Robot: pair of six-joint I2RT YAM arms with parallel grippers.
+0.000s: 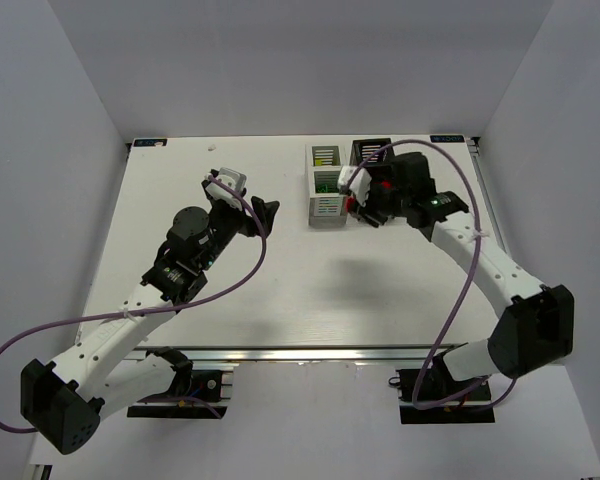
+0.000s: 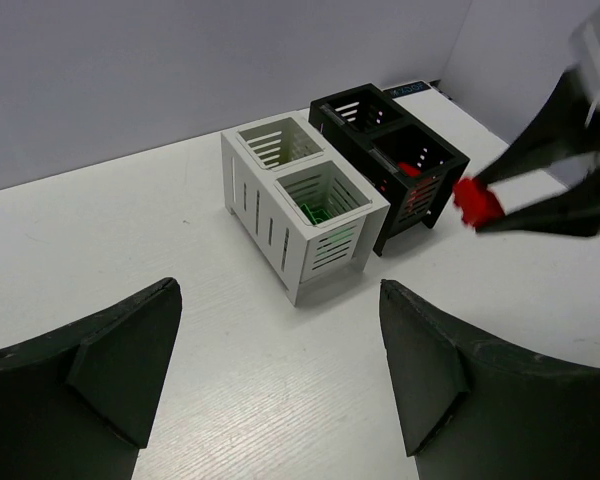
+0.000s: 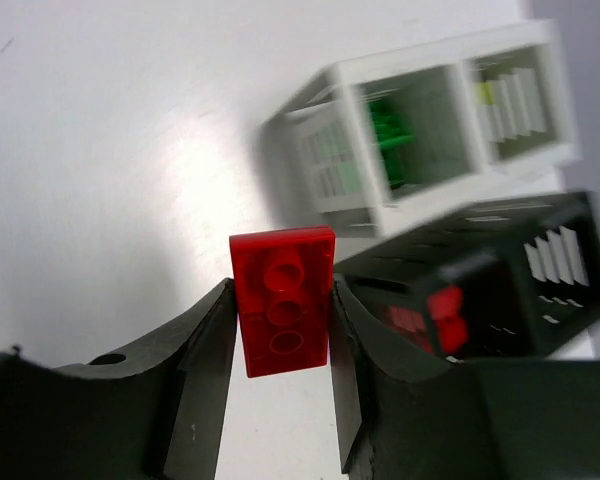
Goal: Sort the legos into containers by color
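From here the right gripper [image 3: 282, 340] is pinching a red lego [image 3: 282, 300] between its two fingers, holding it in the air just beside the near end of the black box [image 3: 510, 300]. More red bricks [image 3: 445, 318] lie in that box's closer compartment. Right alongside stands the white box [image 3: 420, 205], with green bricks [image 3: 388, 130] in one compartment and something yellow [image 3: 486, 93] in the other. The left gripper [image 1: 260, 215] hangs over the table [image 1: 180, 170], well left of the boxes, its jaws spread wide with nothing between them
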